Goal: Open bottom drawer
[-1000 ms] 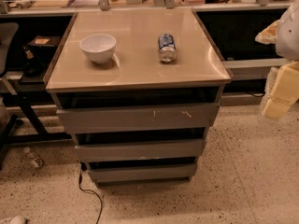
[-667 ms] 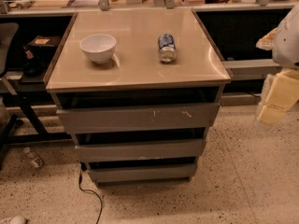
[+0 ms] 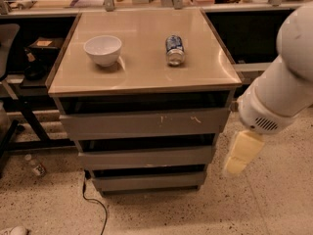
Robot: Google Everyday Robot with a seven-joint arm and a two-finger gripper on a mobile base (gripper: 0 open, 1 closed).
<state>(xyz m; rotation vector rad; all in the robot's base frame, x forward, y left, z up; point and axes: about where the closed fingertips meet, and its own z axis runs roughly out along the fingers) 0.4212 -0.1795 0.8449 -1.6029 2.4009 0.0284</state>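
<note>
The bottom drawer (image 3: 149,181) is the narrowest plain grey front, lowest of three under the beige cabinet top (image 3: 142,75). It sits flush, just above the floor. Above it are the mid-sized grey front (image 3: 146,157) and the widest front with white scratches (image 3: 145,123). My gripper (image 3: 235,166) hangs from the white arm (image 3: 283,87) at the right, beside the cabinet at about the height of the lower drawers, apart from them. It shows as a pale yellowish block.
A white bowl (image 3: 102,49) and a can lying on its side (image 3: 174,49) rest on the cabinet top. A black cable (image 3: 93,199) runs on the speckled floor at the front left. A small bottle (image 3: 35,165) lies at the left. Dark shelving stands behind.
My arm has swung in from the right edge, toward the cabinet and downward. The gripper is now lower and closer to the drawers. The drawers have not moved.
</note>
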